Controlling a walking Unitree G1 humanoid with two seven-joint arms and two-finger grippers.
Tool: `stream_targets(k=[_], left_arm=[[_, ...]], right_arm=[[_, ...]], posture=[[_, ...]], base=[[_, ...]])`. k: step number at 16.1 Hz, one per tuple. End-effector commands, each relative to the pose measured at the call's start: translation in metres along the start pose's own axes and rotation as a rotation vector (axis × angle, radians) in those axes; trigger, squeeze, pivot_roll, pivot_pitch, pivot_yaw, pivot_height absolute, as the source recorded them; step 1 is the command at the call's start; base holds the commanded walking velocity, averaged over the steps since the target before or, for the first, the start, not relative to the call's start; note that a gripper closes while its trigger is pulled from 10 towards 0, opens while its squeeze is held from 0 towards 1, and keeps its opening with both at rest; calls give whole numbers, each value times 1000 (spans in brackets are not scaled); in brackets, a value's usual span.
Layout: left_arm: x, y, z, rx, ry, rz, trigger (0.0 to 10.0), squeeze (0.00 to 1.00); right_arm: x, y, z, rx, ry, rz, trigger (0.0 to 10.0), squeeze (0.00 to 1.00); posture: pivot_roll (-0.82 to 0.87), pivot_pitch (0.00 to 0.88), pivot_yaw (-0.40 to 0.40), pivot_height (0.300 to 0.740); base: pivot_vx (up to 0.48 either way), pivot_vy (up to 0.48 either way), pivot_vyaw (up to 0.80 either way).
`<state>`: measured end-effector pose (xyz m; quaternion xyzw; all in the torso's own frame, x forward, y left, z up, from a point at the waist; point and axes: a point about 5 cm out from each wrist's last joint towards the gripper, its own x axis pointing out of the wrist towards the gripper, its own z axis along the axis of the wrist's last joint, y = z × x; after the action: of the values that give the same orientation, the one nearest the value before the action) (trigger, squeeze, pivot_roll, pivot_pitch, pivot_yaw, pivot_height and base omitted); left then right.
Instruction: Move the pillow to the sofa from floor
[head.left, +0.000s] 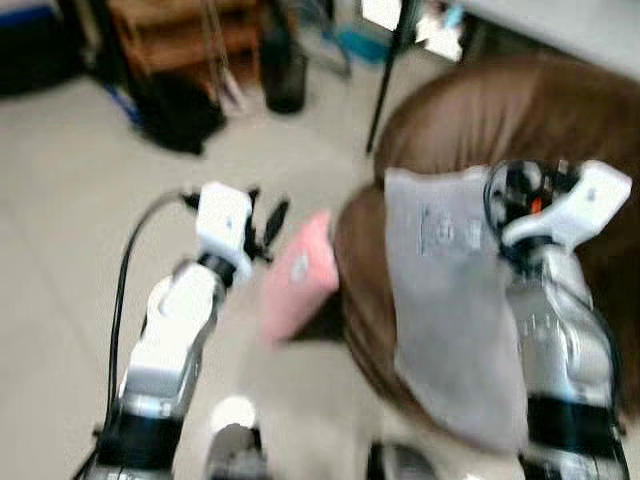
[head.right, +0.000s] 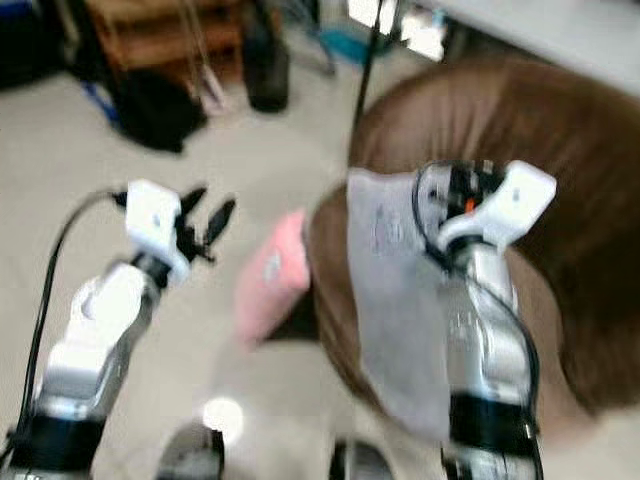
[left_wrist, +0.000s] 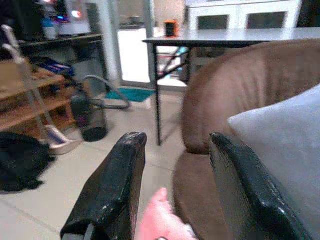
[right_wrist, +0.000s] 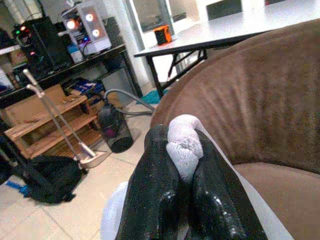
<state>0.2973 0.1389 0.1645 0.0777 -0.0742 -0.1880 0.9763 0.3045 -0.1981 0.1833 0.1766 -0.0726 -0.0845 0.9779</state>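
A grey pillow (head.left: 450, 300) hangs over the brown sofa (head.left: 540, 120), and my right gripper (right_wrist: 182, 170) is shut on its pinched upper edge. In the right wrist view a fold of grey fabric (right_wrist: 184, 142) bulges between the black fingers. A pink pillow (head.left: 298, 275) leans on the floor against the sofa's front edge. My left gripper (head.left: 268, 222) is open, raised just left of the pink pillow and holding nothing. The left wrist view shows the pink pillow (left_wrist: 162, 220) below the spread fingers (left_wrist: 117, 185).
A black table leg (head.left: 385, 70) stands behind the sofa, under a grey table (left_wrist: 225, 36). A dark bin (head.left: 284, 72), a black bag (head.left: 175, 115) and wooden shelves (head.left: 180, 30) line the far side of the tiled floor (head.left: 70, 220).
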Motion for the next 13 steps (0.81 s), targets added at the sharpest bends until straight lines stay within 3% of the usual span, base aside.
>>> stream_targets(k=[1,4,7,10,13], left_arm=[[3,-2,1,15,-5,0,10000,0],[4,4,0,30,12,35,10000,0],[7,9,0,50,17,48,10000,0],[10,8,2,57,12,31,10000,0],[11,7,2,60,10,18,10000,0]], right_arm=[[-1,-2,13,-18,-50,-2,10000,0],[-5,-4,9,-30,-44,-2,10000,0],[-11,-5,1,-113,-33,17,10000,0],[-12,-8,0,-56,-25,6,10000,0],[-12,-13,3,-47,-44,-6,10000,0]], posture=[[82,34,-88,725],[86,29,-88,740],[91,20,-80,740],[95,14,-72,740],[99,12,-64,740]], base=[[0,0,0],[0,0,0],[300,0,0],[368,0,0],[371,0,-800]])
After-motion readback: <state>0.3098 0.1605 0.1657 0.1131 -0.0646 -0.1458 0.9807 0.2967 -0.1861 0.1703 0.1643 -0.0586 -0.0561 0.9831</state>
